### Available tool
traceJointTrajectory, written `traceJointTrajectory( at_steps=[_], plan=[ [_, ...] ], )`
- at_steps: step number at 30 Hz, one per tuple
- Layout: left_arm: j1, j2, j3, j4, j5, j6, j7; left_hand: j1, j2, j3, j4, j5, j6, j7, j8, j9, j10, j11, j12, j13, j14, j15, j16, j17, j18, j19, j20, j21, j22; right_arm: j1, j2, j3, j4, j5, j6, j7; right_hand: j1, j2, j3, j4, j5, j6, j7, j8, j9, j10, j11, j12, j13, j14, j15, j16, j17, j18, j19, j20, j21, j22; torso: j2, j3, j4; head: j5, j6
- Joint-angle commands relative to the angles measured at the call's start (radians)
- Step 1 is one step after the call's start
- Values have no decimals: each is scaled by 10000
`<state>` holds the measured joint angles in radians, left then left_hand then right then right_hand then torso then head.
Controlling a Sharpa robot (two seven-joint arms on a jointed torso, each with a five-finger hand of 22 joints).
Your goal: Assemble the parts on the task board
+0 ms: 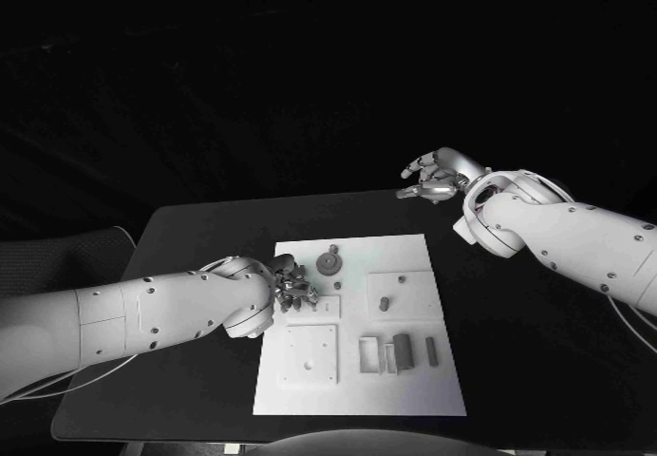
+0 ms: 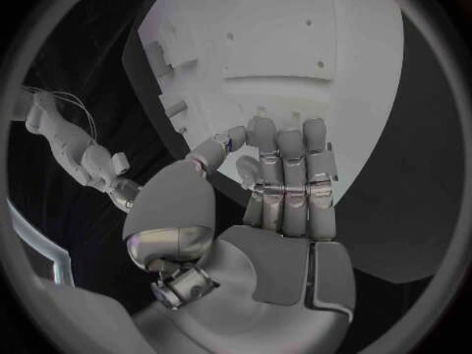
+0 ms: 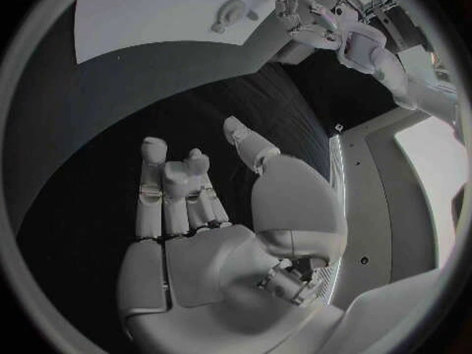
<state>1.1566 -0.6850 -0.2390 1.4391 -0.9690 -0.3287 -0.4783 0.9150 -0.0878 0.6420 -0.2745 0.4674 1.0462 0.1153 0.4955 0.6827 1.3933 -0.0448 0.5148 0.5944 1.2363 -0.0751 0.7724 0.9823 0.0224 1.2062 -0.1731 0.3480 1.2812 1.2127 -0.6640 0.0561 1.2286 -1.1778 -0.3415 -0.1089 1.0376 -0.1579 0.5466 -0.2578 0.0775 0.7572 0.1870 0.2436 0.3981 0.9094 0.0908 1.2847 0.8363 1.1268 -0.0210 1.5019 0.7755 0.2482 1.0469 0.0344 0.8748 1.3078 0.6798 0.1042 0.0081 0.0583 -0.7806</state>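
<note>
The black table [image 1: 205,228] carried the white task board [image 1: 411,249] at its middle, and the board lay flat with its long side running near to far. The left hand [image 1: 291,285] hung over the board's left edge, about halfway along it, fingers pointed down at the board beside a raised square plate with holes; in the left wrist view its fingers [image 2: 291,153] lay straight and side by side over the plate, and whether a part sat under them I could not see. The right hand [image 1: 439,176] hovered well beyond the board's far right corner, above bare table, loosely curled and grasping nothing. On the board, a round grey disc-shaped part [image 1: 331,260] lay near the far left, a small peg [image 1: 384,304] stood near the centre, and dark upright blocks [image 1: 404,350] stood toward the near right. The step looked like an early pick at the left edge; the left fingers had already closed, probably on one small piece.
</note>
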Motion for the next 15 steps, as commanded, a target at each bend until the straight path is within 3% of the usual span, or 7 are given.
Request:
traceJointTrajectory(
  at_steps=[1,15],
  plan=[
    [-59,25,2,-21,-332,-333,83,11,116,64,2,70,1166,-1070,74,853,-143,-169,49,6,-36,-25,37,-18,178,68,-13,55,16,2,-1,8,16,4,97,76,0,20,-46,1,28,-49,134,58,10,-25,-36,42,-17,-9,2,38,1,136,17,-73,-9,189,1,2,9,-7,-15],
    [-126,95,2,-43,-307,-198,68,-10,90,60,9,74,1192,-1085,108,862,-131,-186,114,0,-22,-40,134,-100,181,105,-25,72,70,2,5,8,18,22,124,61,-23,29,-57,16,28,-52,134,61,10,-26,-36,47,-26,-10,2,40,-1,136,17,-70,-9,187,8,-3,-1,-17,-47]
  ],
)
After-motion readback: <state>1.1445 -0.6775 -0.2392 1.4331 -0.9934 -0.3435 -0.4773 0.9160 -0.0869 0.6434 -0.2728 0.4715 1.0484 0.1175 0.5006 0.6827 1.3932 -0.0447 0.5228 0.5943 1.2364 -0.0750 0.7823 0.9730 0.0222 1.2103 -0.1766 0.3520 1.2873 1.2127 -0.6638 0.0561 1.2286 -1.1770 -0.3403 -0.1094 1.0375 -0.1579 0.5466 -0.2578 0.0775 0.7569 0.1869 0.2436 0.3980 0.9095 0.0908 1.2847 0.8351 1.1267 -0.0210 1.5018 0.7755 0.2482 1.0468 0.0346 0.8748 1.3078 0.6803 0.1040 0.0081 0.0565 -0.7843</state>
